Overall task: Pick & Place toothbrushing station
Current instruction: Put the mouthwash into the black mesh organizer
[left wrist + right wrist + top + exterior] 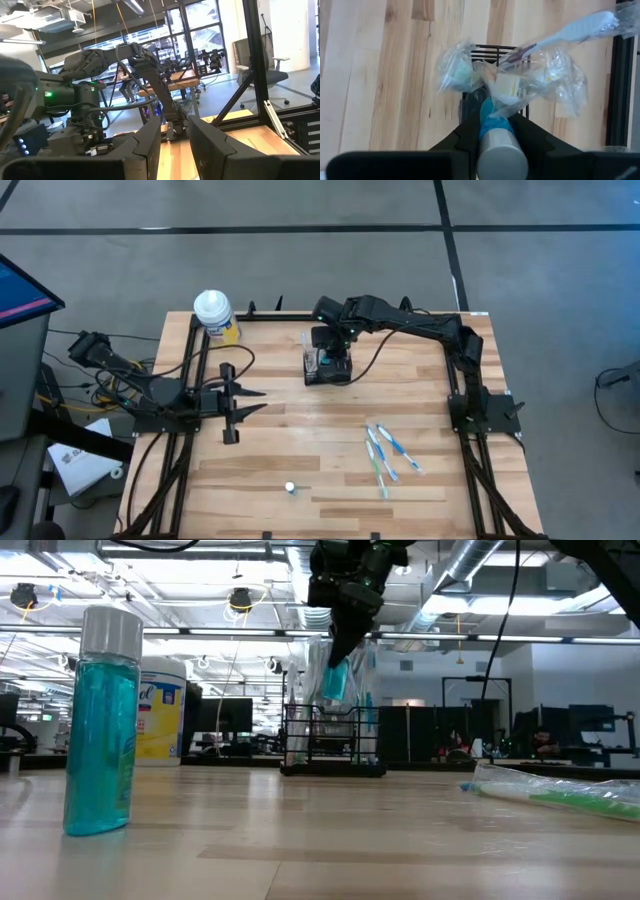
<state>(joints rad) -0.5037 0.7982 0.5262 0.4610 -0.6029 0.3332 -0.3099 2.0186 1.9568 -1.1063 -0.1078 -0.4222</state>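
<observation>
the right gripper (330, 363) hangs over the toothbrushing station (327, 368), the small black wire-mesh holder that stands on the tabletop (300, 450) near the middle of its far edge. its fingers are closed on a small bottle of blue liquid with a grey cap (496, 137), held cap-up toward the wrist and pointing down at the holder. in the low view the bottle hangs just above the holder's rim, among clear-wrapped toothbrushes (555, 37) that already stand in the compartments. i judge the step in hand to be placing this bottle into the station, not yet done.

the next move calls for a straight descent into a free compartment; which one lies under the bottle i cannot tell, since the wrappers hide the mesh. the crinkled plastic could catch the bottle or tip it, so the release should wait until it is seated.

a matching blue bottle (101, 720) stands near the tabletop's near edge, and several wrapped toothbrushes (385, 452) lie toward the near right. the left gripper (250, 400) waits by the left edge, its fingers a little apart and holding nothing.
</observation>
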